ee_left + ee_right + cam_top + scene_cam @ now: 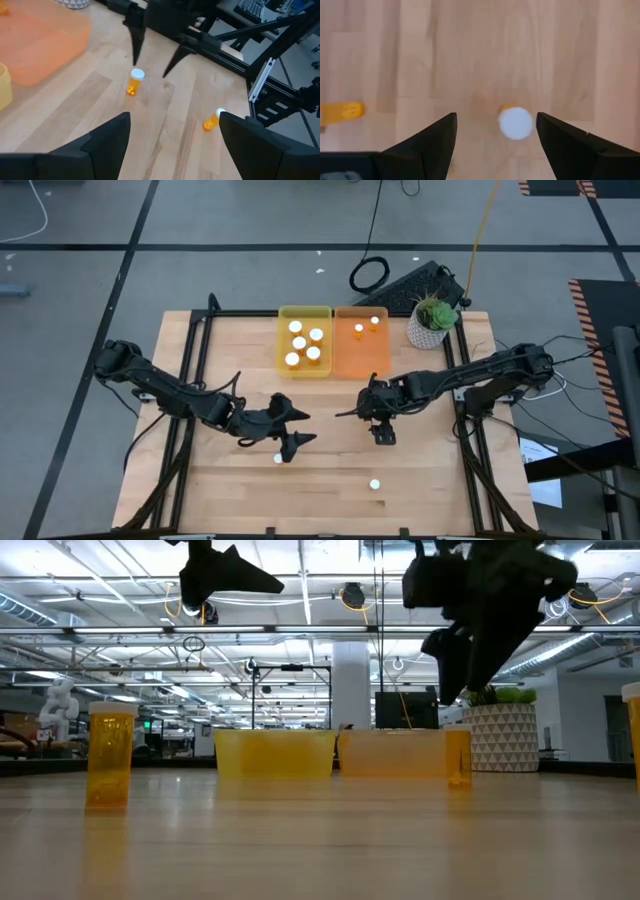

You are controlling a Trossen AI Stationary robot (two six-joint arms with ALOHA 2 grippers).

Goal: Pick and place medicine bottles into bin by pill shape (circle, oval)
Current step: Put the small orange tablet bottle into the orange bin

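I've got the right gripper (383,430) mid-table, fingers spread, hanging above an upright bottle (515,122) with nothing held. Left gripper (297,428) sits to its left, also spread and empty, above the table (430,490). Loose on the wood: one bottle (278,459) just near-side of the left gripper, another (375,484) further right, near the front edge. Yellow tray (283,340) at the far side holds five bottles; orange tray (362,365) touching its right side holds two. Potted plant (433,320) right of the trays.
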